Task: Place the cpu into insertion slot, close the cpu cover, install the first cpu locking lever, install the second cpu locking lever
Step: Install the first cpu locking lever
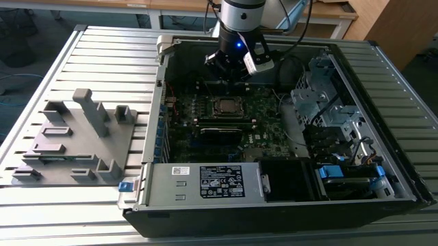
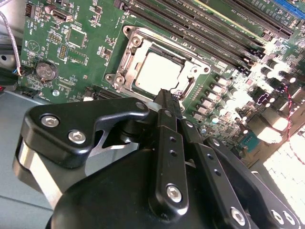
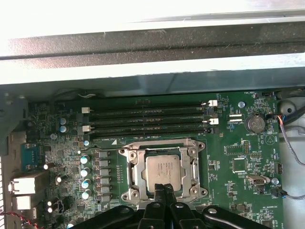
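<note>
The cpu lies flat in the insertion slot, whose dark edge shows along one side of the chip. The cpu cover, a silvery frame, lies down around the chip with the chip's face showing through its cut-out. My gripper hangs above the socket's edge, a little over the board. It is shut, its two black fingers pressed together with nothing between them. I cannot tell how the locking levers stand.
The open computer case rests on a slatted metal table. Long memory slots run beside the socket, and a coin battery sits nearby. A power supply and drive cage flank the board. A grey fixture stands at the exterior view's left.
</note>
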Available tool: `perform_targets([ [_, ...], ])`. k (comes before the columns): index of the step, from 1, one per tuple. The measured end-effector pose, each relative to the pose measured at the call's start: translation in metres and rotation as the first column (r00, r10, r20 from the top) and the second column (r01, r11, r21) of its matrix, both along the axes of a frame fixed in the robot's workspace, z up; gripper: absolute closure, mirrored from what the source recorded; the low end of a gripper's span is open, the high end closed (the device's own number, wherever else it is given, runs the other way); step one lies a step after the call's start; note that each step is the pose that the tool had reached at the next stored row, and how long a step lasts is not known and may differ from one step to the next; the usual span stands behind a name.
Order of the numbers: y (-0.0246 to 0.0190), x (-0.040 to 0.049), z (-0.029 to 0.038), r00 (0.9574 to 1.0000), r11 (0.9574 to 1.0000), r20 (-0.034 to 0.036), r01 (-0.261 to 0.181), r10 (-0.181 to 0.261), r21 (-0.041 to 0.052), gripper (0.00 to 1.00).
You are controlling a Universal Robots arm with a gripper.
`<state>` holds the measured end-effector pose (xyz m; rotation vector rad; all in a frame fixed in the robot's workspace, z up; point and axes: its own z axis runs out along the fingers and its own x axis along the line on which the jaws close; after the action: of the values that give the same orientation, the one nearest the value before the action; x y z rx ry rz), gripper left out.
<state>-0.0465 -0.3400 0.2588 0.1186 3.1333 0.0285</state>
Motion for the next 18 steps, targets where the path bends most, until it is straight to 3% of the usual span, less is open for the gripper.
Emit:
perform_targets([
  [10,0.0,-0.0003,-0.0002,1.0,1.0,0.0001,0.0,0.0,0.0002,0.9],
  [18,0.0,-0.0128,-0.0003,1.0,1.0,0.0001,0.0,0.0,0.0001,0.9],
])
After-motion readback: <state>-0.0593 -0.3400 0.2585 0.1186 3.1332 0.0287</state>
